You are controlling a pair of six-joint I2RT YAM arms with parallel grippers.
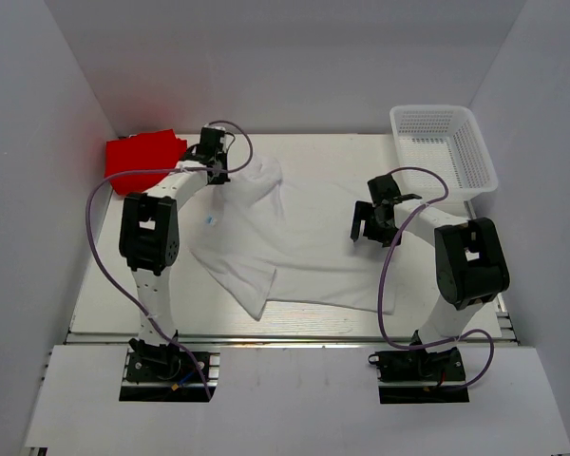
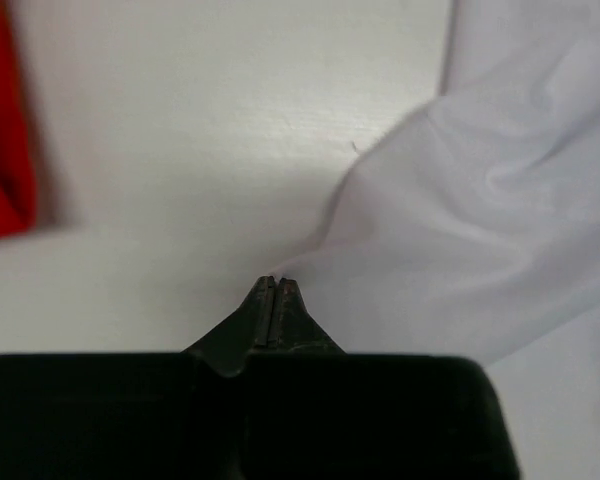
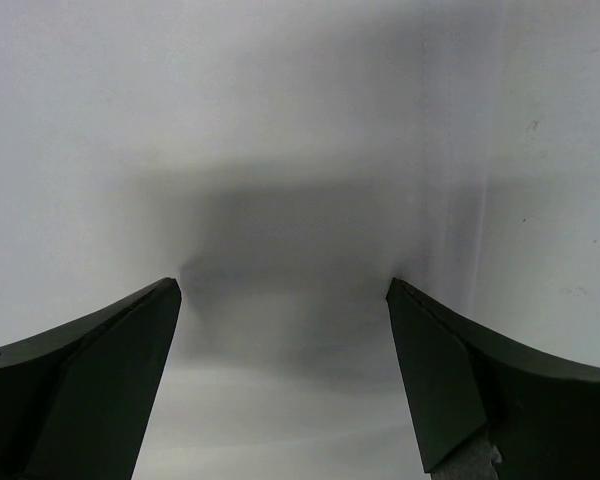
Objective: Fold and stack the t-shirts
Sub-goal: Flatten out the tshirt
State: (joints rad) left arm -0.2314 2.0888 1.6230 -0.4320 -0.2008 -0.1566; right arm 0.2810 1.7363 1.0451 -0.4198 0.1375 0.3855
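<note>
The white t-shirt (image 1: pixel 313 247) lies spread over the middle of the table, with a sleeve bunched up at its far left. My left gripper (image 1: pixel 218 174) is at that far left corner. In the left wrist view it (image 2: pixel 277 282) is shut, with the shirt's edge (image 2: pixel 480 230) drawn to its tips. My right gripper (image 1: pixel 369 234) is open over the shirt's right part. In the right wrist view its fingers (image 3: pixel 283 288) stand wide apart just over the white cloth (image 3: pixel 300 150). The red t-shirt (image 1: pixel 144 160) lies folded at the back left and shows at the left edge of the left wrist view (image 2: pixel 0 130).
A white mesh basket (image 1: pixel 399 133) stands at the back right corner. White walls close in the table on the left, back and right. Bare tabletop (image 1: pixel 123 275) shows to the left of the white shirt.
</note>
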